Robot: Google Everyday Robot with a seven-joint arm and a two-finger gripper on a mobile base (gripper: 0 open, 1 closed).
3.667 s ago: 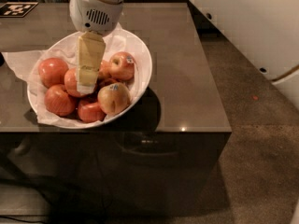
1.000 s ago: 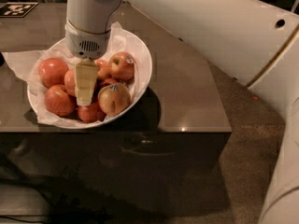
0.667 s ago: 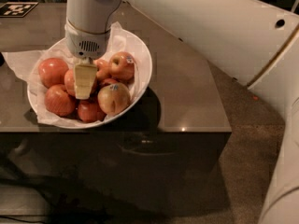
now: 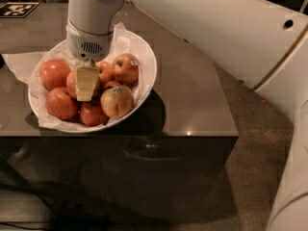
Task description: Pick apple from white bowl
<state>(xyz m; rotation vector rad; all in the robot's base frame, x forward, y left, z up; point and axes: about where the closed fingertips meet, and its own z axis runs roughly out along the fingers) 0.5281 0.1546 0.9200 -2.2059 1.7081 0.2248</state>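
The white bowl [image 4: 147, 76] stands on the left half of the dark table, lined with crumpled white paper and holding several apples. My gripper [image 4: 86, 86] reaches down at a tilt into the middle of the bowl. It sits over a round red-orange apple [image 4: 71, 84], which shows on both sides of it and is partly hidden behind it. No sticker shows on that apple. A pale yellowish apple [image 4: 117, 101] lies just right of the gripper, at the front. A smaller stickered apple [image 4: 126, 66] lies behind it on the right.
More red apples lie at the bowl's left [image 4: 54, 72] and front left [image 4: 60, 103]. The dark table [image 4: 192, 95] ends in a front edge just below the bowl. My white arm [image 4: 231, 28] spans the upper right. A black-and-white marker [image 4: 17, 8] lies at the table's far left.
The gripper has moved down into the bowl over the last second. The apples lie about where they were.
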